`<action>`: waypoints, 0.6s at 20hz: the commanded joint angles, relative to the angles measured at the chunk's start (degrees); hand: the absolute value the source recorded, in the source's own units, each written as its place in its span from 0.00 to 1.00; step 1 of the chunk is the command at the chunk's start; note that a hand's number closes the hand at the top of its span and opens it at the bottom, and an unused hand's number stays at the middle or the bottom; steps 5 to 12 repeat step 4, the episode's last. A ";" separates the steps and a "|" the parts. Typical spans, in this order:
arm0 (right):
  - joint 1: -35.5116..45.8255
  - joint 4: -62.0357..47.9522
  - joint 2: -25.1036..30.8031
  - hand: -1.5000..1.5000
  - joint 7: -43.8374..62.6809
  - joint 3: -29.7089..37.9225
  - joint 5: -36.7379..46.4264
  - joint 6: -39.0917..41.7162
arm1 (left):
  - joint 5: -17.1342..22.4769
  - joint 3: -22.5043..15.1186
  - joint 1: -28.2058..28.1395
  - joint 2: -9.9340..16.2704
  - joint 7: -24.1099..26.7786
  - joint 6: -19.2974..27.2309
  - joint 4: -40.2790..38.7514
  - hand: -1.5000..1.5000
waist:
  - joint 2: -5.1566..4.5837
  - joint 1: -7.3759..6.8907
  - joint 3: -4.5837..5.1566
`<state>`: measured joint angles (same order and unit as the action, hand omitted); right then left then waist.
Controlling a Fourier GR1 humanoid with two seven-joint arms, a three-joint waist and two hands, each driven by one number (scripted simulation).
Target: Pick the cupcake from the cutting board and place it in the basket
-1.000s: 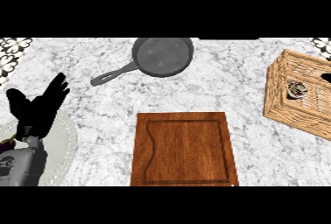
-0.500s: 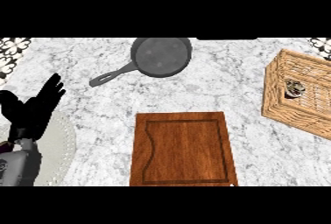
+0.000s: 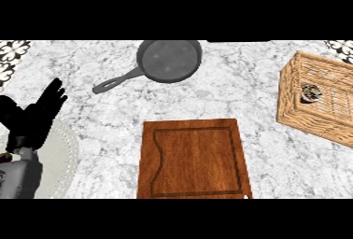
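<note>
Worktop: a white-and-grey marble worktop [image 3: 207,93] fills the view, with bare stone between the things on it.
Cutting board: a brown wooden rectangular cutting board [image 3: 193,158] lies at the near edge, middle, its top bare.
Basket: a light woven wooden basket [image 3: 324,105] sits at the right edge, running out of view.
Cupcake: a small dark-topped cupcake [image 3: 311,92] rests inside the basket, near its left wall.
Pan: a dark grey round frying pan [image 3: 169,60] lies at the far edge, its handle pointing toward the left.
Open room: a wide strip of bare marble separates board, pan and basket.
Left hand: the black left hand [image 3: 31,119] stands at the left edge on a grey forearm, fingers straight and spread, pointing up, holding nothing.
Plate: a pale round plate [image 3: 62,154] lies under that forearm.
</note>
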<state>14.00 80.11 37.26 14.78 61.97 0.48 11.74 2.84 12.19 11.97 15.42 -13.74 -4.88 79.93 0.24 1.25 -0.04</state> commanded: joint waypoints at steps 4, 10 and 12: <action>-12.85 -16.66 8.67 0.00 -11.99 8.97 -7.72 17.09 | 0.63 0.33 -1.51 -0.53 2.26 -0.98 -0.97 0.50 | -0.19 -0.10 -0.05; -12.85 -16.66 8.67 0.00 -11.99 8.97 -7.72 17.09 | 0.63 0.33 -1.51 -0.53 2.26 -0.98 -0.97 0.50 | -0.19 -0.10 -0.05; -12.85 -16.66 8.67 0.00 -11.99 8.97 -7.72 17.09 | 0.63 0.33 -1.51 -0.53 2.26 -0.98 -0.97 0.50 | -0.19 -0.10 -0.05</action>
